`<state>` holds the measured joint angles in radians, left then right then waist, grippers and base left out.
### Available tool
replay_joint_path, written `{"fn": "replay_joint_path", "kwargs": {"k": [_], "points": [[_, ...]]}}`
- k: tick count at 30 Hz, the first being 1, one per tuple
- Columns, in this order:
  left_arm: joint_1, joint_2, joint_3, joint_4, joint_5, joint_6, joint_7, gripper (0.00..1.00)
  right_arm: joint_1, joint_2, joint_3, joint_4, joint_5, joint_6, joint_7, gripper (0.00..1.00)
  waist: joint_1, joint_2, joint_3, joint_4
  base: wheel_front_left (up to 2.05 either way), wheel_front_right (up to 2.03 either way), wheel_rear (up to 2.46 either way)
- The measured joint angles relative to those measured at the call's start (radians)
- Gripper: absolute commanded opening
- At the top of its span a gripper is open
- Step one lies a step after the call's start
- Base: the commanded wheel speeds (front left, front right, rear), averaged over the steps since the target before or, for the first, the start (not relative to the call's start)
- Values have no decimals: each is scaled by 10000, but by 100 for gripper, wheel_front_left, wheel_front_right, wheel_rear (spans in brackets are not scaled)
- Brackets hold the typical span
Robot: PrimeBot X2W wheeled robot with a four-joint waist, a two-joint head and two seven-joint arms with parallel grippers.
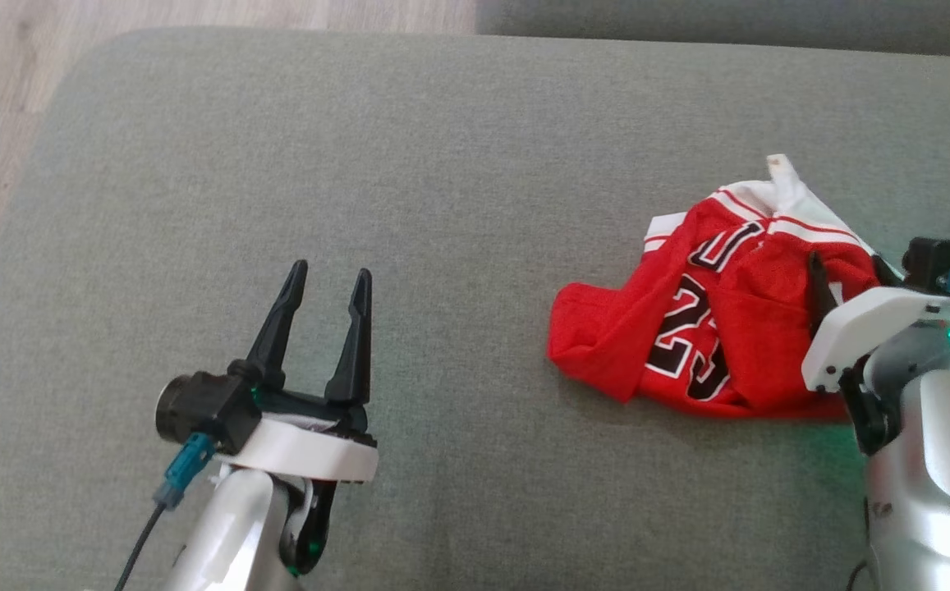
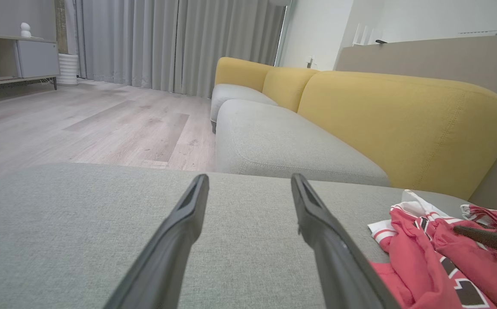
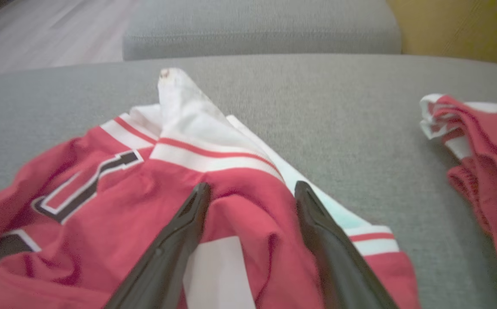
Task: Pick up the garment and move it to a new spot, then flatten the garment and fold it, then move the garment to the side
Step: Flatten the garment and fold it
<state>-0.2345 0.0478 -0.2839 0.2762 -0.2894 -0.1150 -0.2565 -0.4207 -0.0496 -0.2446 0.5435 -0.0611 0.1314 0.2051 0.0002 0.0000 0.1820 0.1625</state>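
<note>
Head view puts the crumpled red garment [image 1: 713, 328] at three o'clock on the grey cushion [image 1: 442, 164], the right gripper [image 3: 251, 189] spread wide astride a raised fold, likely lined up to pinch, while the left gripper [image 1: 331, 283] hovers at seven o'clock, fingers apart, empty.

Pale wood floor [image 2: 80, 124] meets long grey curtains [image 2: 166, 43] — low cabinet [image 2: 38, 58] one side, yellow-backed grey sofa [image 2: 403, 124] the other.
</note>
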Motion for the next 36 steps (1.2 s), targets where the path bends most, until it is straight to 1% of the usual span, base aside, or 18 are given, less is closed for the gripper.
{"fn": "replay_joint_path", "kwargs": {"k": [3, 4, 5, 9, 13, 16, 17, 21, 24, 27, 30, 31, 34, 35, 36], "points": [[-55, 2, 2, 0, 0, -6, -2, 100, -230, -2, -192, 723, 12, 0, 198, 100, 0, 0, 104, 88, 0, 0, 0], [-54, 0, 2, 0, 0, -8, 0, 100, -315, -4, -184, 924, 148, 0, 196, 90, 0, 0, 128, 95, 0, 0, 0], [-54, 0, 2, 0, 0, -8, -2, 100, -411, -2, -188, 1055, 274, 0, 128, 0, 0, 0, 148, 92, 0, 0, 0], [-55, 0, 4, 0, 0, -8, 0, 100, -875, -4, -192, 920, 61, 0, -754, 0, 0, 0, 162, 16, 0, 0, 0], [-75, -4, -19, -2, -19, -8, 0, 100, -1676, -267, 725, 201, 21, 0, -1507, 0, 0, 0, 87, -72, 0, 0, 0], [-76, -4, -69, -2, -142, 6, 0, 100, -2254, -779, 1877, -568, 428, 0, -1839, 0, -2, 0, -63, -88, 0, 0, 0], [-75, -4, -92, 0, -207, 19, 0, 100, -2510, -1197, 2752, -1160, 865, 0, -1973, 0, -1, 0, -188, -92, 0, 0, 0], [-57, -6, -92, 0, -207, 107, -2, 100, -2759, -2161, 4625, -2485, 1739, 0, -2299, 0, -2, 0, -464, -101, 0, 0, 0], [-40, -4, -86, 0, -207, 109, -2, 100, -2868, -3085, 6128, -3290, 2230, 0, -2314, 0, -3, 0, -666, -82, 0, 0, 0], [-22, -6, -98, -29, -207, 111, -2, 100, -2876, -3916, 7340, -4002, 2882, 0, -2247, 0, -3, 0, -773, 24, 0, 0, 0], [32, -6, -111, -42, -207, 130, -2, 100, -2878, -4506, 8581, -4374, 3496, 0, -2042, 0, -3, 0, -770, 183, 0, 0, 0], [86, -4, -132, -46, -207, 130, 0, 100, -2900, -4821, 9369, -4521, 3816, 0, -2031, 0, -3, 0, -703, 300, 0, 0, 0], [88, -6, -186, -50, -207, 130, 0, 100, -3129, -5110, 10280, -4516, 4334, 0, -2046, 0, -2, 0, -521, 495, 0, 0, 0], [88, -6, -186, -50, -207, 130, 0, 100, -3129, -5110, 10280, -4516, 4334, 0, -2046, 0, -2, 0, -521, 495, 0, 0, 0], [84, -6, -207, -58, -207, 130, -2, 100, -3275, -5170, 10500, -4500, 4452, 0, -2065, 0, -2, 0, -446, 565, 0, 0, 0]]}}
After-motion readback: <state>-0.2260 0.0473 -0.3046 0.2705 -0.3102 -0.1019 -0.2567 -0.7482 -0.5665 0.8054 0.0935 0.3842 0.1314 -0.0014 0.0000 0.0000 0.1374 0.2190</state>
